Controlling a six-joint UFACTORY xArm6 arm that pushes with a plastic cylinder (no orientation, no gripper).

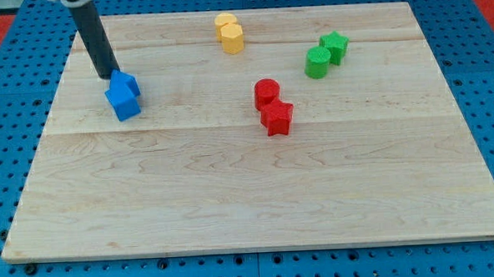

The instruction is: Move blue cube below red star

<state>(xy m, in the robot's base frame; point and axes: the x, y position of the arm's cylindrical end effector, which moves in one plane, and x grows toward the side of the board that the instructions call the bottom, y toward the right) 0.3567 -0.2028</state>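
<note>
The blue cube (pixel 122 100) sits at the view's left on the wooden board (pixel 249 197), with a second blue block (pixel 128 83) touching it just above. My tip (pixel 107 77) rests on the board just up-left of the blue blocks, touching or nearly touching the upper one. The red star (pixel 277 117) lies near the board's middle, well to the right of the blue cube. A red cylinder (pixel 267 92) touches the star's upper side.
Two yellow blocks (pixel 229 32) stand together at the view's top centre. A green cylinder (pixel 317 61) and a green star (pixel 335 45) sit together at the top right. Blue pegboard surrounds the board.
</note>
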